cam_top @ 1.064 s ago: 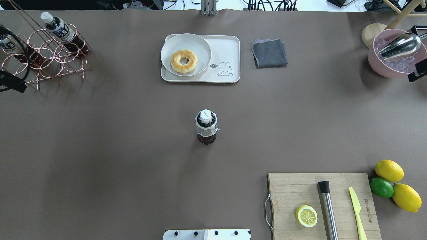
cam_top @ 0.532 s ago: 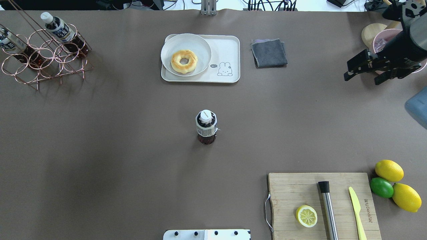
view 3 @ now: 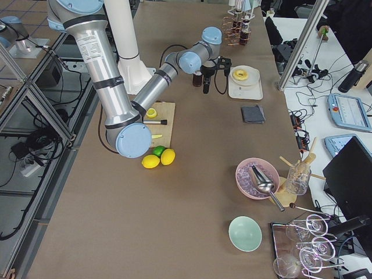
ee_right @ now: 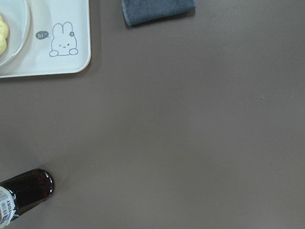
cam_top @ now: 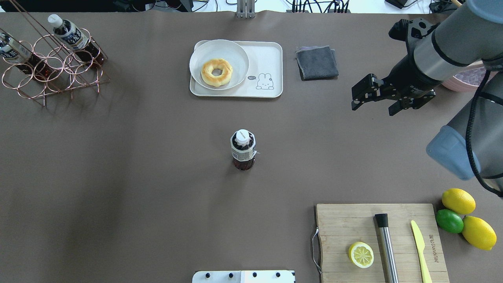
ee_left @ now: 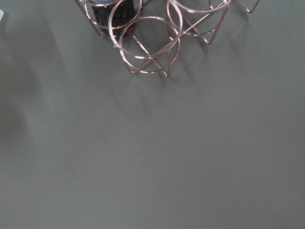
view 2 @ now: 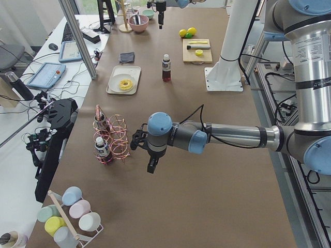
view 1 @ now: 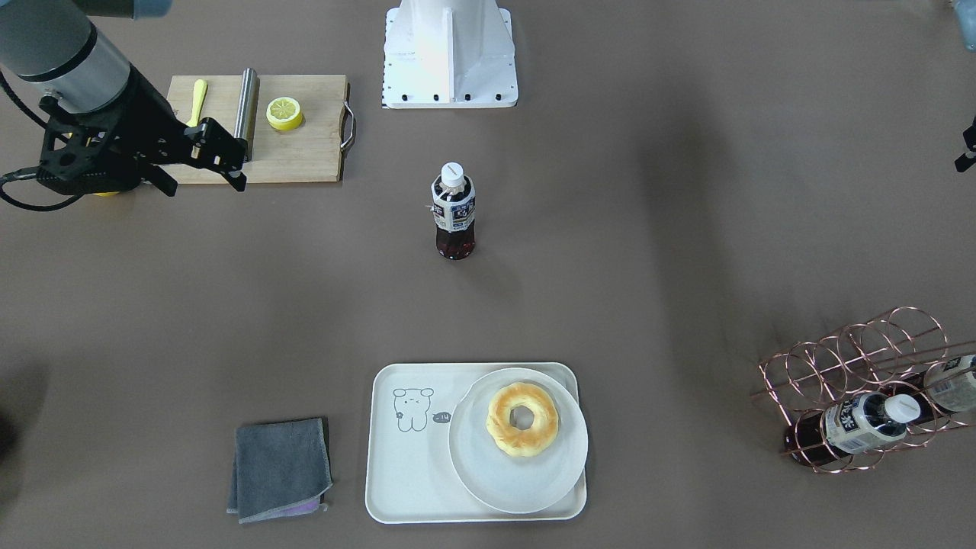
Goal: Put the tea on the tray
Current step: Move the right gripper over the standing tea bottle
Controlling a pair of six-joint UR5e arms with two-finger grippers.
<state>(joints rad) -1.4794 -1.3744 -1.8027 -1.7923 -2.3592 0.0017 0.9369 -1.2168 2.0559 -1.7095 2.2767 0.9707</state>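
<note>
Noted the right gripper (cam_top: 373, 105) hanging above bare table, jaws apart and nothing between them, well off to the right of the tea (cam_top: 243, 151) and near a folded grey cloth (cam_top: 316, 62). Found the left gripper (view 2: 150, 163) open and empty; saw it only from the table's end, low beside a copper wire rack (cam_top: 55, 68) holding more bottles (cam_top: 70, 35) of the same kind.

Found the tea upright at the table's middle, touched by neither gripper and well apart from the tray (cam_top: 271, 55). Judged the task barely begun: no grasp, no lift, no carry. Reckoned everything left to do: reach the bottle, close on it, bring it across, set it down on the tray's bare part by the drawn rabbit. Saw the rest of the tray taken up by a round plate (cam_top: 237, 55) with a doughnut (cam_top: 216, 72).

Beyond that, saw a plain brown cover over the whole table (cam_top: 118, 177). Picked out a wooden board (cam_top: 338, 220) with a half lemon (cam_top: 361, 254), a steel bar (cam_top: 387, 247) and a yellow knife (cam_top: 420, 247), then two lemons (cam_top: 458, 201) and a lime (cam_top: 449, 221) just beside it. Farther out, made out a pink bowl (view 3: 258, 177) with a scoop (view 3: 264, 185), some glasses (view 3: 308, 226), and desks with tablets (view 3: 349, 110) and cables along one side of the room.
</note>
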